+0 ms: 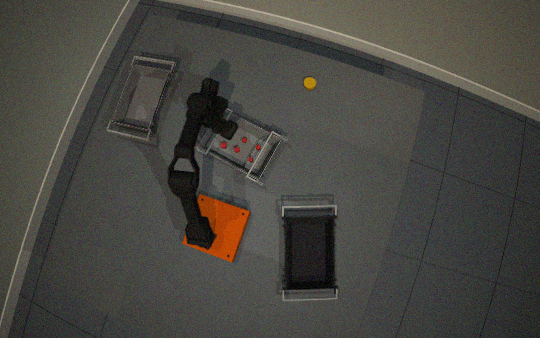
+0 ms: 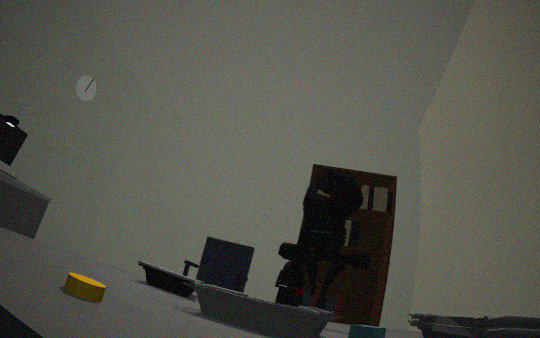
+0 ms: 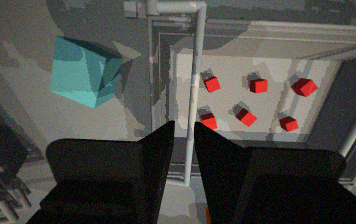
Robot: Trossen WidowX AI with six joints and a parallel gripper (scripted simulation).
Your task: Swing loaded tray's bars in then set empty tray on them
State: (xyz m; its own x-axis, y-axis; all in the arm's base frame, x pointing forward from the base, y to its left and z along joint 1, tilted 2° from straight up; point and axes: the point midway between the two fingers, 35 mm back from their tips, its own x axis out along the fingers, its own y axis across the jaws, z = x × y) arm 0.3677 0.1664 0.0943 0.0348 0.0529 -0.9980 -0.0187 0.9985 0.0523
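Observation:
The loaded tray (image 1: 227,162) (image 2: 260,312) (image 3: 270,44) stands on the table with small red blocks inside. Its near wire bar (image 3: 197,65) leans in over the tray's end. The other bar (image 1: 261,154) crosses close to the opposite end. My gripper (image 2: 318,300) (image 3: 184,126) is at the near bar, with the fingers slightly apart. The bar passes between the fingertips with a gap beside it, so they do not grip it. In the top view the arm hides the fingers. The empty grey tray (image 1: 145,95) lies to the left, a bar at each end.
A teal block (image 2: 367,331) (image 3: 77,75) lies outside the loaded tray's near end. A black tray (image 1: 310,250) (image 2: 165,280) stands at the lower right in the top view. A yellow disc (image 1: 310,83) (image 2: 86,286) lies apart. An orange plate (image 1: 232,225) is at the arm's base.

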